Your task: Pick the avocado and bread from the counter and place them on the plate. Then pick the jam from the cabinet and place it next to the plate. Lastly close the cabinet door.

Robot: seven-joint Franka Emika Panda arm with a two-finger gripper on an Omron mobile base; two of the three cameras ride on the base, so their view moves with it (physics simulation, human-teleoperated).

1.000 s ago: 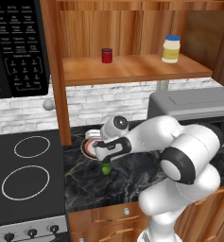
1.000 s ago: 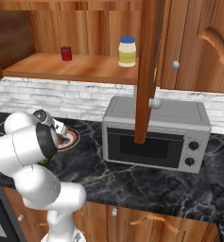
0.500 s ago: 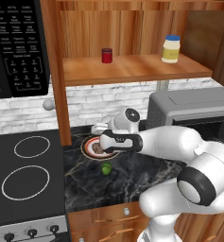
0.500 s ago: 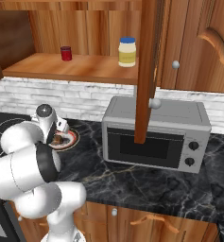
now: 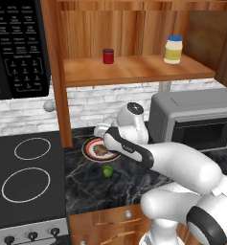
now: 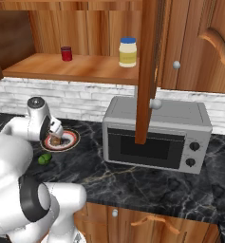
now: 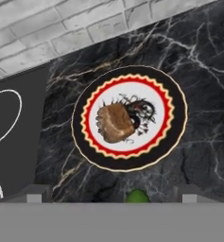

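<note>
The brown bread [image 7: 115,123] lies on the white plate [image 7: 153,134] with the orange-red rim, a little left of its dark centre pattern. My gripper [image 7: 112,194] hangs open above the plate, fingers wide apart, holding nothing. Its hand [image 5: 105,134] hovers over the plate [image 5: 90,147] near the brick wall, and my gripper [image 6: 57,134] stands over the bread [image 6: 55,140]. The green avocado [image 5: 107,170] rests on the black counter [image 5: 86,186] just in front of the plate, also peeking in as the avocado [image 7: 137,196]. The dark red jam [image 5: 108,56] stands on the cabinet shelf [image 5: 134,72].
A pale yellow jar [image 5: 173,49] with a blue lid stands on the shelf's right. A silver oven [image 6: 156,135] sits right of the plate, a stove [image 5: 24,177] left. Open cabinet doors show edge-on as the post [image 5: 55,72] and the post [image 6: 147,71].
The arm has stretched out and the hand has lifted away from the plate. The bread now lies free on the plate.
</note>
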